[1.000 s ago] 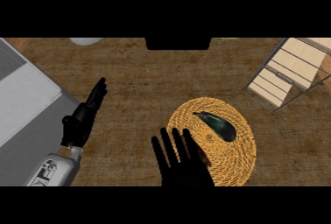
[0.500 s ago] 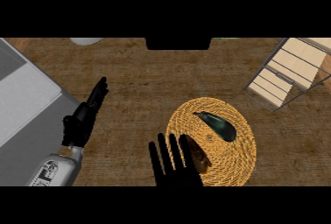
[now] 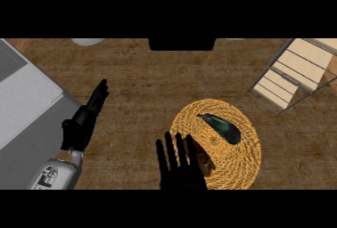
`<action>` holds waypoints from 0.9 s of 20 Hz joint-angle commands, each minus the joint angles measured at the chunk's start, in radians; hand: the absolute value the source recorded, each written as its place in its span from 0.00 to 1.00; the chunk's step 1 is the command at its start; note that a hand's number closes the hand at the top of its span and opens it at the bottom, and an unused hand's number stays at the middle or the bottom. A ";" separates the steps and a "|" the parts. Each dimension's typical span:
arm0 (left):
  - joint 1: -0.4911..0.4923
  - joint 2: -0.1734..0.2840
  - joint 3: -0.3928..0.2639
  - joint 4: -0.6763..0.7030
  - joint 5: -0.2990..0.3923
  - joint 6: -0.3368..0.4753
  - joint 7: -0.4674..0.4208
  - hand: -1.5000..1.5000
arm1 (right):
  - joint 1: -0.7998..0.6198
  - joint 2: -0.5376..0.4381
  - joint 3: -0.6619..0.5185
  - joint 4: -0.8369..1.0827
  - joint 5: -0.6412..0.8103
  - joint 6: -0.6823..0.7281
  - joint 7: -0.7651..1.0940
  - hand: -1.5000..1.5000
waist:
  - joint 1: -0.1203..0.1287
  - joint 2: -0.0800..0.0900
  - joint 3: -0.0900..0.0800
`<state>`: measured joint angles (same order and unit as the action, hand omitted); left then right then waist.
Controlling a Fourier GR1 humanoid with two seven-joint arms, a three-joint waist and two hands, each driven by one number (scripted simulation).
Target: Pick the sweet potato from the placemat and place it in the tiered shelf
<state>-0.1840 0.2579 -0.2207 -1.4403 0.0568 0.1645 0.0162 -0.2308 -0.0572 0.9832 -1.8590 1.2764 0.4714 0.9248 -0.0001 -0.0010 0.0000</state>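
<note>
A round woven yellow placemat (image 3: 230, 151) lies right of centre on the wooden counter. A dark, glossy, elongated vegetable (image 3: 221, 128) rests on its upper part. At the mat's lower left a brown, sweet-potato-like piece (image 3: 204, 161) shows, partly hidden by my right hand. My right hand (image 3: 178, 167) is open with straight fingers pointing up, over the mat's left edge and beside that piece. My left hand (image 3: 84, 120) rests open at the left, fingers up. The wooden tiered shelf (image 3: 294, 73) stands at the upper right.
A grey raised surface (image 3: 26, 107) fills the left side next to my left hand. A white round object (image 3: 88, 41) and a black block (image 3: 182, 43) sit at the far edge. Bare wooden counter lies between the mat and the shelf.
My right hand has drifted slightly down and to the left, still over the mat's left edge. The left hand and the vegetables have not moved.
</note>
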 commanded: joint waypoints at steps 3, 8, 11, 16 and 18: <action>0.011 -0.068 -0.001 0.031 -0.050 0.010 -0.031 0.50 | 0.074 -0.001 -0.009 0.059 0.071 -0.063 -0.002 0.00 | -0.001 0.000 0.000; -0.049 -0.075 0.035 0.075 -0.066 -0.026 -0.006 0.50 | -0.013 0.055 0.016 0.118 0.034 -0.028 0.066 0.00 | 0.002 0.001 0.000; -0.020 -0.045 0.083 0.071 -0.046 -0.074 -0.053 0.50 | 0.051 0.047 -0.056 0.099 0.100 0.007 -0.035 0.00 | -0.001 0.001 0.000; -0.027 -0.080 0.077 0.015 -0.072 -0.063 0.021 0.50 | 0.068 0.056 -0.055 0.186 0.143 -0.055 -0.033 0.00 | -0.001 0.000 0.000; -0.023 -0.103 0.071 0.049 -0.106 -0.057 -0.011 0.50 | 0.077 0.029 -0.093 0.196 0.151 -0.090 -0.091 0.00 | -0.001 0.001 0.000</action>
<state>-0.1927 0.1869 -0.1520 -1.4174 -0.0154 0.1033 0.0121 -0.1782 -0.0215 0.9055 -1.6831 1.3994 0.4017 0.8558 0.0000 -0.0005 0.0000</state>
